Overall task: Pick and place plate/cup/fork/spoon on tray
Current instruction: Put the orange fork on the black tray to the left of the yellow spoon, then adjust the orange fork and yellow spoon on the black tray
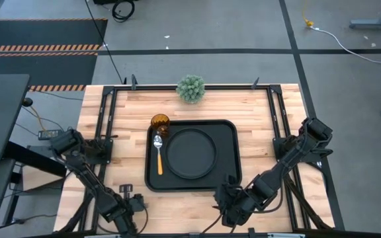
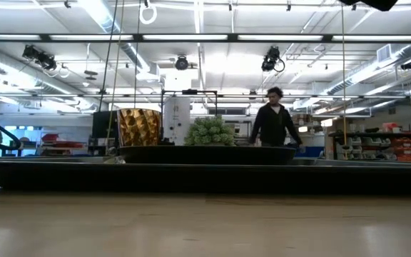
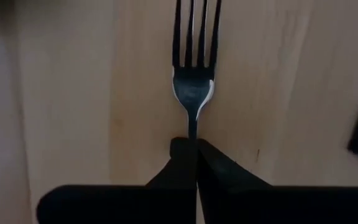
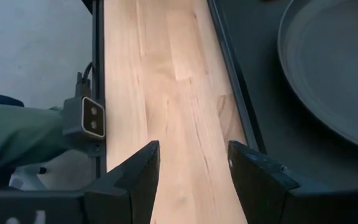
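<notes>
**Fork in hand, tray still to reach**

Already the left end effector (image 3: 194, 155), near the table's (image 1: 256, 106) front-left edge, was clamped on the fork (image 3: 193, 93). It needed lifting level and setting beside the spoon (image 1: 158, 153), clear of the cup (image 1: 160, 122) and the plate (image 1: 190, 153) on the tray (image 1: 233, 158). By the front edge, the right end effector (image 4: 191, 165) stood open and empty.

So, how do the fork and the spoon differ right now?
The fork is clamped at its handle in the left end effector above the bare wood; the spoon lies free on the tray, beside the plate. The fork ends in tines, the spoon in a rounded bowl. Both have shiny metal heads.
</notes>
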Controlling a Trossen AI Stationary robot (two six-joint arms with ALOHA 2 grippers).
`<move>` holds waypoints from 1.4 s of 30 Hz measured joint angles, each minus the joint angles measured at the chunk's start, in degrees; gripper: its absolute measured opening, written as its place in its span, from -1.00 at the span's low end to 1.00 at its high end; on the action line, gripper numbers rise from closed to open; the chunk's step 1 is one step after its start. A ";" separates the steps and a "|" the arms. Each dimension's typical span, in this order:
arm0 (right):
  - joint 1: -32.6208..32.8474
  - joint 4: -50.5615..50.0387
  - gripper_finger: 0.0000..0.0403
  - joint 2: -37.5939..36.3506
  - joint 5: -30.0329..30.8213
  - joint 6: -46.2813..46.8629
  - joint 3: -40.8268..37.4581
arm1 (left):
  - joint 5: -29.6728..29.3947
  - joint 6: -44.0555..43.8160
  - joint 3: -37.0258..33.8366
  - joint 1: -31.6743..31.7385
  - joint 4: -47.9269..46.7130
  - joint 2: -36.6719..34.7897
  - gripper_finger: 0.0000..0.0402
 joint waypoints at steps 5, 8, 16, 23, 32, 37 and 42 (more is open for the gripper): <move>1.10 0.02 -0.02 0.00 0.07 0.42 0.00 | -5.92 1.95 1.37 2.63 -2.48 -0.39 -0.99; 1.26 0.02 -0.02 0.00 0.07 0.43 0.00 | -11.29 0.51 3.92 5.31 -8.44 -2.20 -0.99; 1.11 0.02 -0.02 0.00 0.12 0.34 0.00 | -18.94 -17.01 6.05 18.39 -19.05 -7.01 -0.99; 1.77 -0.03 -0.02 0.00 0.12 1.78 0.00 | -14.83 -18.09 0.33 28.25 -10.53 -7.32 -0.97; 4.82 -0.06 -0.02 0.00 -0.06 1.94 0.00 | -11.19 -13.61 -2.70 38.21 -4.41 -7.61 -0.96; 7.12 -0.06 -0.02 0.00 1.76 1.98 0.00 | -10.70 -10.20 -2.70 42.02 -4.67 -8.04 -0.96; 9.24 -0.08 -0.02 0.00 4.88 3.11 0.00 | -9.28 -7.92 -2.70 43.46 -4.71 -8.65 -0.95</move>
